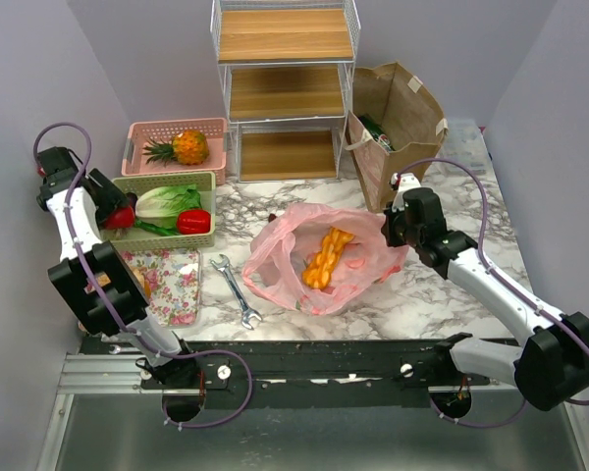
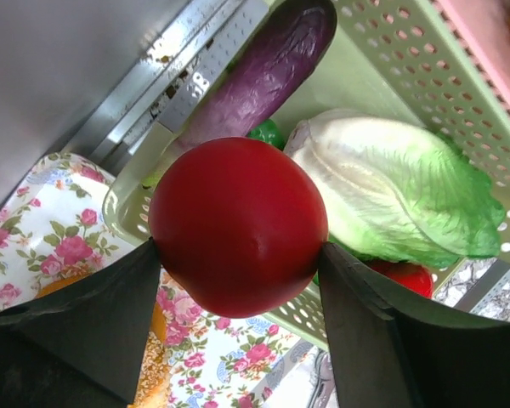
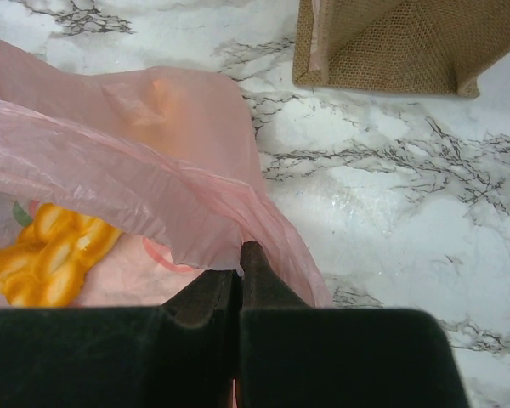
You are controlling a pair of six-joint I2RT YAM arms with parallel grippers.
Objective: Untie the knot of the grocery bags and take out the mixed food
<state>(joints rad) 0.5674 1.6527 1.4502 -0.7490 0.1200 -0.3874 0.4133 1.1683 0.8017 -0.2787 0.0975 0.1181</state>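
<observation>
The left gripper [image 2: 238,251] is clamping a smooth, round red vegetable [image 2: 238,225] between its two dark fingers, one pressing on each side. It is hanging over a corner of a pale green perforated plastic basket [image 2: 412,59], which is sitting on the left of the white marble table [image 1: 452,285]. Inside that basket, a long purple eggplant [image 2: 268,72] is lying along one wall and a pale-green leafy lettuce [image 2: 391,195] is lying beside it. A second, smaller red vegetable [image 1: 193,221] is resting against the lettuce. A floral patterned cloth [image 1: 172,285] is lying just in front of the basket, and a tan seeded bun [image 2: 153,378] is showing on it below the gripper.

The right gripper [image 3: 240,259] is pinching its fingers tightly together on a fold of a thin, crinkly, translucent pink plastic bag [image 1: 285,245], gripping its right-hand edge. The bag is lying in the middle of the table with its mouth spread open, and a cluster of orange food pieces [image 1: 326,257] is showing inside it. A tall, stiff brown paper bag [image 1: 398,123] is standing upright just beyond the right gripper, with something green showing in its open top.

A silver wrench [image 1: 238,291] is lying between the cloth and the pink bag. A pink plastic basket [image 1: 142,132] holding a pineapple [image 1: 185,147] is sitting behind the green one, next to a white wire shelf [image 1: 285,88] with wooden boards.
</observation>
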